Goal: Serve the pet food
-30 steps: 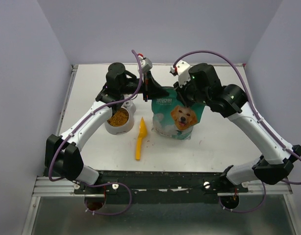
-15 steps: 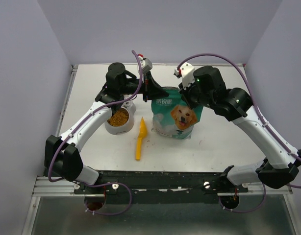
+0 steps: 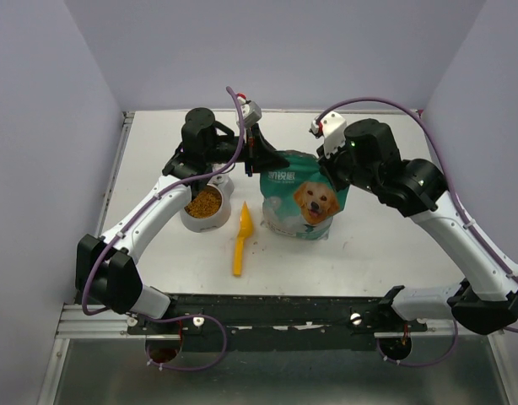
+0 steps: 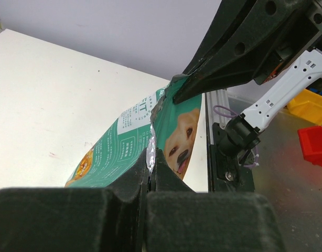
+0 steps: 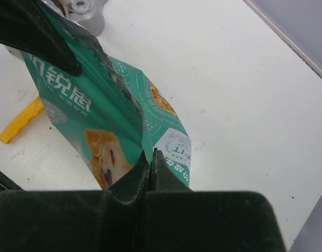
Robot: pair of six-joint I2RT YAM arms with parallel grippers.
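- Pet food [image 3: 204, 203], a heap of small brown kibble, is seen filling the white bowl [image 3: 196, 225] on the table [image 3: 377, 240], just left of the teal-and-white bag [image 3: 303, 202]. A few stray pellets are scattered on the table beside the yellow scoop [image 3: 241, 240].
- The bag is kept upright between the two arms and is gripped only at its top edge, one corner to each side. This hold is judged to leave the mouth free to be worked without the bag being tipped.
- The left jaws are pressed together on the top corner nearest the bowl. In the left wrist view the silvery inner edge of the bag is seen pinched between them.
- The right jaws are likewise clamped shut on the opposite top corner, with the dog picture hanging just below the grip.
- The scoop is laid flat on the table in front of the gap between bowl and bag, and is touched by neither arm.
- With the bowl already loaded, the serving itself is judged largely done. The bag's mouth appears to be what is being handled, though whether it is to be closed or spread cannot be told.
- An uneven pull at either corner could lean the bag and spill more kibble.
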